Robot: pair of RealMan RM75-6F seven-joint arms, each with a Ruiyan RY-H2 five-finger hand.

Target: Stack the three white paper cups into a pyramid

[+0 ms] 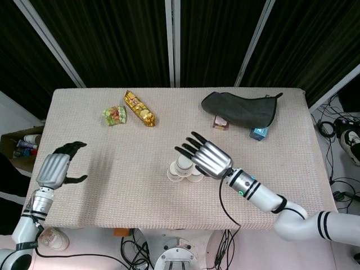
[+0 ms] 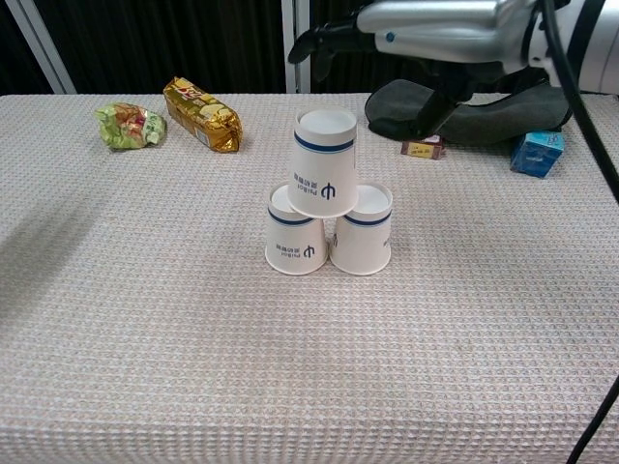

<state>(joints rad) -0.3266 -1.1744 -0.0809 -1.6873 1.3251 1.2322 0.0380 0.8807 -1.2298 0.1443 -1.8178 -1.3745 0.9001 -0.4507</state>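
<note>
Now three white paper cups are standing upside down as a pyramid near the middle of the surface (image 2: 116, 319): the left bottom cup (image 2: 294, 239) and the right bottom cup (image 2: 362, 237) are sitting side by side and touching, and the top cup (image 2: 322, 164) is resting across both of their upturned bases, standing upright in the chest view. From the head view the stack is showing only as a tight cluster of cup bases, partly hidden under the right hand (image 1: 208, 158).

That right hand is hovering above the pyramid with its fingers spread and reaching toward 10 o'clock, holding nothing; in the chest view it is hanging clear of the top cup with an open gap beneath it. The left hand (image 1: 56, 168) is floating over the surface's edge at about 8 o'clock from the cups, well apart from them, fingers apart and lightly curled around nothing.

Farther back on the surface, at about 10 o'clock from the stack, a green snack packet (image 2: 129, 126) and a gold snack packet (image 2: 201, 115) are lying near each other. At about 2 o'clock a dark grey pouch (image 1: 241, 110) is lying flat, with a small brown box (image 2: 424, 149) just beside its near edge and a small blue box (image 2: 537, 153) by its right end.
</note>
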